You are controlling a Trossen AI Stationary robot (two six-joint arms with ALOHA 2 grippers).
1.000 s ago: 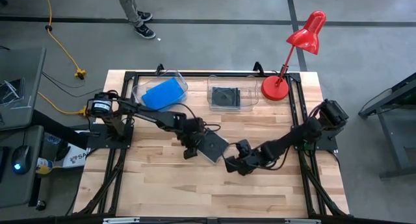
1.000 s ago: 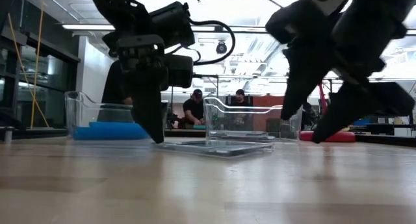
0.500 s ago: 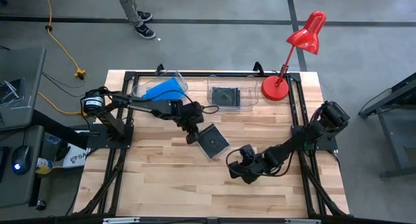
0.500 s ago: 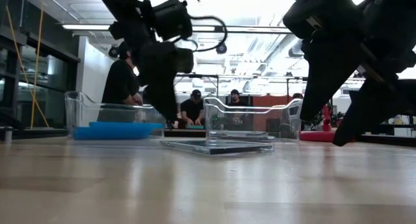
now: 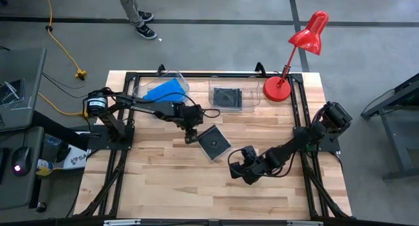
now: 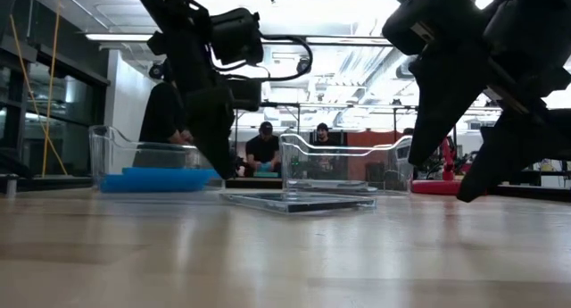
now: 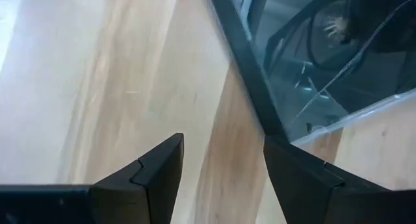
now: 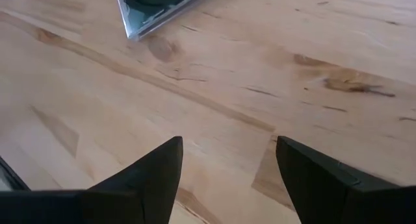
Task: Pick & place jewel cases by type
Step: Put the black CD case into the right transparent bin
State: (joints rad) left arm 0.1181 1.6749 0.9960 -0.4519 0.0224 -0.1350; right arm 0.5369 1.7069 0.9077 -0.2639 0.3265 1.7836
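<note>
Loose case: a black case (image 5: 214,142) lies flat on the table (image 5: 163,180) near its middle, tilted like a diamond, touching neither gripper; one corner of it shows in the right wrist view (image 8: 162,6).
Left gripper (image 5: 190,135): at the case's 10 o'clock, just beside its corner; fingers (image 7: 153,169) wide apart, holding nothing.
Right gripper (image 5: 237,171): at the case's 4 o'clock, near it; fingers (image 8: 153,175) spread wide over bare wood, holding nothing.
Left tub (image 5: 182,81): clear, at the table's 11 o'clock, with a blue case (image 5: 162,92) inside.
Right tub (image 5: 250,98): clear, at 12 o'clock, with a black case (image 5: 227,97) inside.
Lamp (image 5: 294,52): red, at 1 o'clock, just beside the right tub.
</note>
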